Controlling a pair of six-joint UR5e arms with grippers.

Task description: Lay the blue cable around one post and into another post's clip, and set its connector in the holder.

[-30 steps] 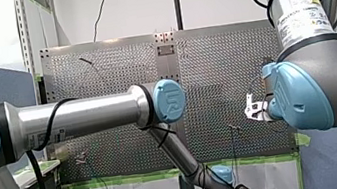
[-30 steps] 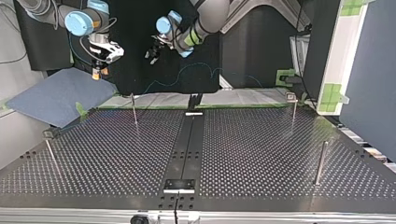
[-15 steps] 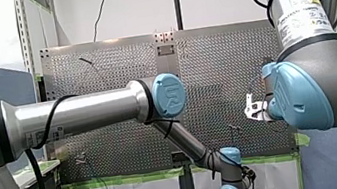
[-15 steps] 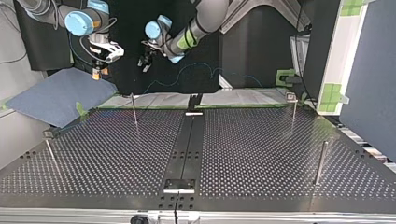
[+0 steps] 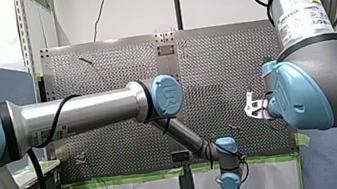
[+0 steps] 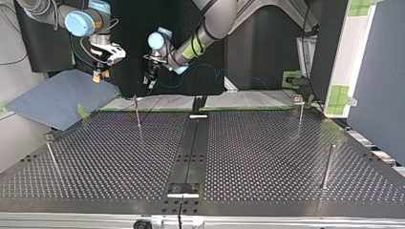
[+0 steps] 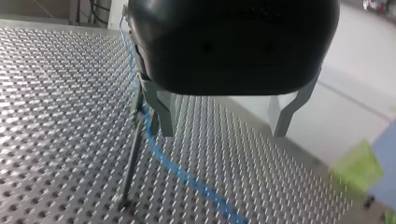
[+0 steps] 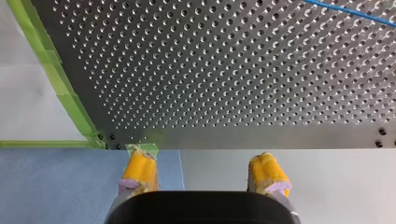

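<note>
The blue cable point(image 7: 187, 176) runs across the perforated plate under my left gripper point(image 7: 222, 134), close by one of its metal fingers point(image 7: 163, 112). These fingers stand open with nothing between them, and a thin post point(image 7: 132, 158) rises just beside the cable. In the top view my left gripper point(image 6: 149, 82) hangs over the table's far edge, above a post point(image 6: 137, 112). My right gripper point(image 8: 201, 156), with yellow pads point(image 8: 139, 169), is open and empty over the plate's edge. A stretch of cable point(image 8: 350, 13) lies far ahead of it.
Other posts stand at the top view's right point(image 6: 301, 112) point(image 6: 327, 166) and left point(image 6: 52, 160). A black strip with a holder point(image 6: 183, 189) runs down the table's middle. Green tape point(image 8: 56, 70) lines the plate's edge. A blue-grey mat point(image 6: 62, 98) lies under my right gripper point(image 6: 97, 76).
My left arm has swung its gripper toward the top view's left and raised it toward the table's far edge. The right arm has stayed put.
</note>
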